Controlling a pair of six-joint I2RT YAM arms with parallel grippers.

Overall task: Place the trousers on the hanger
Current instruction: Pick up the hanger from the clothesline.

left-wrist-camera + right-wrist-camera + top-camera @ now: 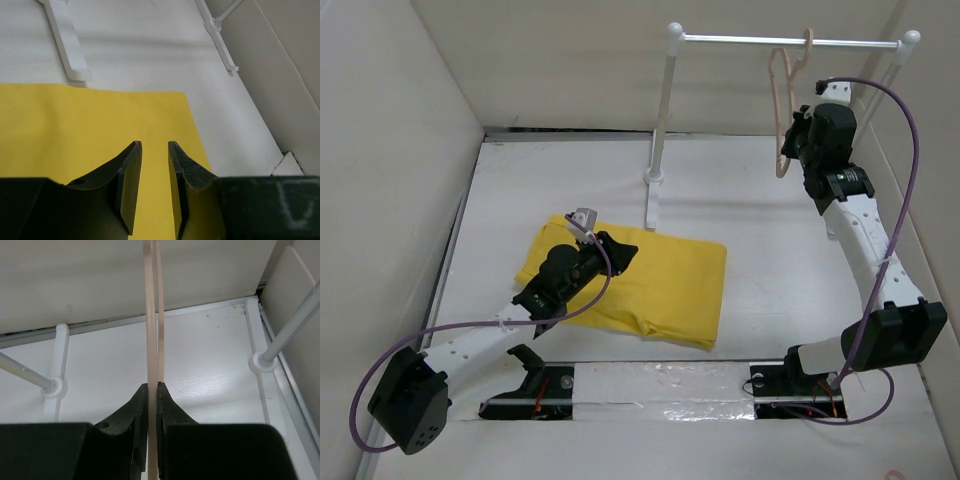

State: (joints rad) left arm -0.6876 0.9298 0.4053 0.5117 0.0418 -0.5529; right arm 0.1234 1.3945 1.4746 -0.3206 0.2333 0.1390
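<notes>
The only writing you could have read was a pale, scratchy V-shaped mark (295, 210) on the housing of your left pincer (155, 145). It was too rough to say whether it was a letter.

Your left pincer stood narrowly parted, with a slim gap between its dark fingers (131, 170) and nothing in that gap. It hung well above the trousers (100, 120), pointing toward the far right corner of the cloth. The fingertips were not touching the fabric.

Your right pincer (152, 385) was raised at the far right and clamped on the hanger (148, 315). The thin pale wooden strips ran straight up between the fingers, which pressed close on either side.

From above, the hanger (780, 90) hung by its curved hook from the white rail (740, 40), just right of the rail's middle, with your right pincer (788, 140) gripping its lower part.

The trousers (660, 280) were bright yellow and folded into a flat, roughly rectangular pad. They lay on the white worktop (770, 250) left of centre, their far edge just beside the foot of the rail's left post (655, 200). The cloth looked smooth, with a small crease near its front edge. Your left pincer (620, 250) covered part of the pad's left half.
</notes>
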